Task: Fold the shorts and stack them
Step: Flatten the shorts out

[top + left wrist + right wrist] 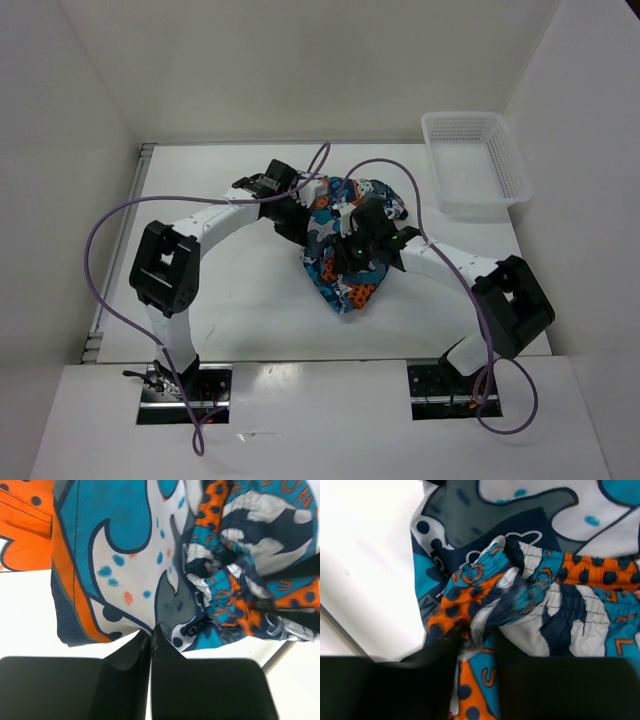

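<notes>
The shorts (345, 285) lie crumpled in a heap at the middle of the table, printed in blue, orange, white and grey. My left gripper (303, 212) is at the heap's left side; in the left wrist view it (151, 630) is shut, pinching a lower edge of the shorts (120, 555). The gathered waistband (220, 580) bunches to the right of it. My right gripper (352, 250) sits on top of the heap; in the right wrist view it (477, 635) holds a fold of the shorts (530, 595) between its narrowed fingers, slightly blurred.
A white mesh basket (475, 160) stands at the back right corner of the white table (230, 290). White walls close in the left, back and right. Purple cables loop over both arms.
</notes>
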You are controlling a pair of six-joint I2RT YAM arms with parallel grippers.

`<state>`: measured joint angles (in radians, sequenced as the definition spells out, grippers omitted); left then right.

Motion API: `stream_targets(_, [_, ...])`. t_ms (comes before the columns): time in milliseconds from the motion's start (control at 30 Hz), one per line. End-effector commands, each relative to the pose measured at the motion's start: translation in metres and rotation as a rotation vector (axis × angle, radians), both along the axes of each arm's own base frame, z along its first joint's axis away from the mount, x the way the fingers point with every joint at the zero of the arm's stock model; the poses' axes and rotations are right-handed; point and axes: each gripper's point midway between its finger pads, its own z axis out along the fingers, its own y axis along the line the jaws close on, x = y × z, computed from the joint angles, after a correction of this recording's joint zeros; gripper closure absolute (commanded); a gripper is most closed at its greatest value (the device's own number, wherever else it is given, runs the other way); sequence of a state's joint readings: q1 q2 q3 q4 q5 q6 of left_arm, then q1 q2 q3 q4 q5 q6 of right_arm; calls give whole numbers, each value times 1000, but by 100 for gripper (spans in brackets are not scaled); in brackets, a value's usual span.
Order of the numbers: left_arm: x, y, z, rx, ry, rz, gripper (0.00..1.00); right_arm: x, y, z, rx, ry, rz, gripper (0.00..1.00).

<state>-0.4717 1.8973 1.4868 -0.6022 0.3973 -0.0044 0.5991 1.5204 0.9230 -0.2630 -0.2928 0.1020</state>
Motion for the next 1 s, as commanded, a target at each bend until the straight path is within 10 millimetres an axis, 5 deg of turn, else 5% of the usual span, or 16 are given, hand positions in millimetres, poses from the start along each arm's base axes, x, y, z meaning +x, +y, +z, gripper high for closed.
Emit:
stream_targets(0, [-8, 2, 10, -15, -16, -9, 100, 7, 11, 5, 59, -24, -37, 75])
stream_targets(67, [-10, 5, 15, -12, -31, -4, 100, 12, 2, 2, 22, -50, -80, 99])
stream_targets(133, [-10, 17, 16, 13, -31, 24, 100, 22, 0, 22, 3, -114, -71, 100])
stream_targets(233, [-1, 67, 35, 98, -63, 155, 100, 32, -22, 67, -70, -237, 9, 100])
stream_targets(267, [4, 107, 50, 157, -93, 257, 100, 46, -51, 76, -85, -241, -50, 100])
stream_targets(333, [-1, 148, 76, 221, -146, 365, 100, 33, -91, 87, -142, -225, -1, 100])
stream_targets(367, [-12, 177, 77, 299, -135, 435, 100, 26, -108, 86, -198, -232, 41, 100])
stream_targets(433, [-50, 194, 78, 353, -115, 450, 100, -12, -142, 70, -372, -239, 200, 100])
stream_targets(533, [-140, 192, 62, 451, 85, 314, 100, -71, -159, 46, -433, -127, 447, 100])
stream_targets(567, [-168, 190, 50, 471, 176, 258, 100, -72, -156, 46, -421, -133, 466, 98])
stream_targets(633, [-202, 176, 40, 471, 278, 145, 83, -79, -144, 43, -423, -112, 534, 36])
stream_targets(667, [-208, 177, 34, 494, 291, 124, 80, -84, -139, 42, -427, -103, 581, 26])
stream_targets(733, [-214, 180, 27, 537, 303, 100, 74, -90, -127, 42, -446, -98, 640, 13])
stream_targets(867, [-190, 175, 47, 520, 210, 125, 54, -68, -127, 76, -447, -216, 527, 9])
stream_targets(900, [-176, 172, 50, 519, 164, 139, 36, -59, -133, 86, -445, -245, 464, 9])
stream_targets(967, [-134, 170, 62, 488, 38, 215, 29, -41, -133, 113, -376, -305, 333, 9])
